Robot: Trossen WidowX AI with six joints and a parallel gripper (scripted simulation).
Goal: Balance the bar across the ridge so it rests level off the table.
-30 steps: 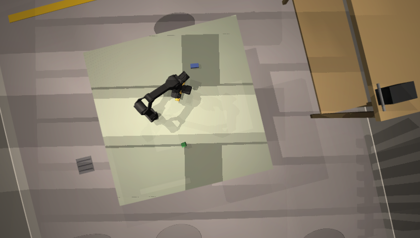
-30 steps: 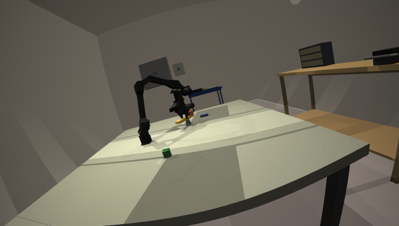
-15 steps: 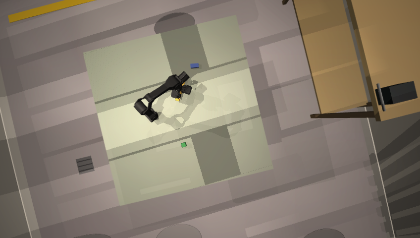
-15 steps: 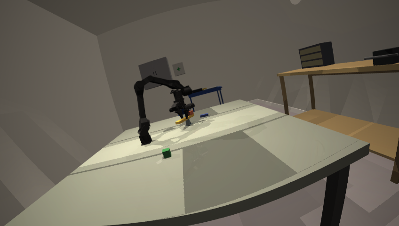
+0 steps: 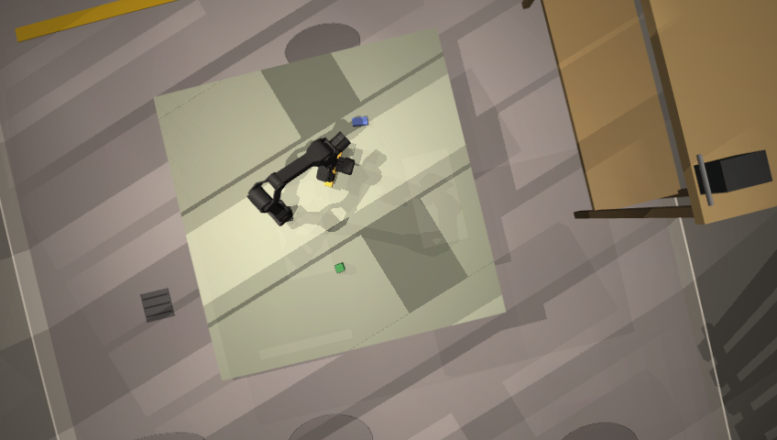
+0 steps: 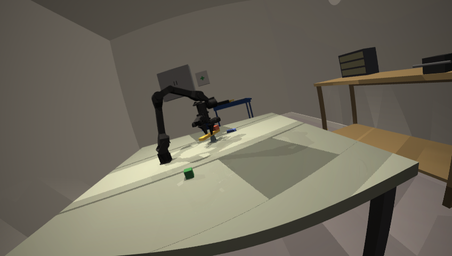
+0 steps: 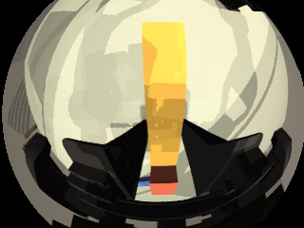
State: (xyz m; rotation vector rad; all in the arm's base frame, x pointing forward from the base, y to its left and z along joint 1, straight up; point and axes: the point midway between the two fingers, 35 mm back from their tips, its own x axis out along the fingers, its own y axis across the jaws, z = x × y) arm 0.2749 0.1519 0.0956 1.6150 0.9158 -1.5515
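My gripper (image 5: 335,168) (image 6: 209,132) (image 7: 163,123) is shut on the yellow bar (image 5: 329,184) (image 6: 202,138) (image 7: 164,57), with one finger on each side of it. The bar is above the table. In the exterior view it slants up to the right, but that view does not settle whether it is level. A red block (image 6: 216,127) (image 7: 163,188) is on the bar's far end. The grey ridge (image 6: 213,138) stands on the table beneath the bar. Whether bar and ridge touch cannot be told. The ridge is hidden in the top view.
A blue block (image 5: 360,121) (image 6: 231,130) (image 7: 143,182) lies on the table (image 5: 245,337) (image 6: 104,218) beyond the red-block end. A green cube (image 5: 339,268) (image 6: 188,173) sits on the opposite side of the bar, well away from the gripper.
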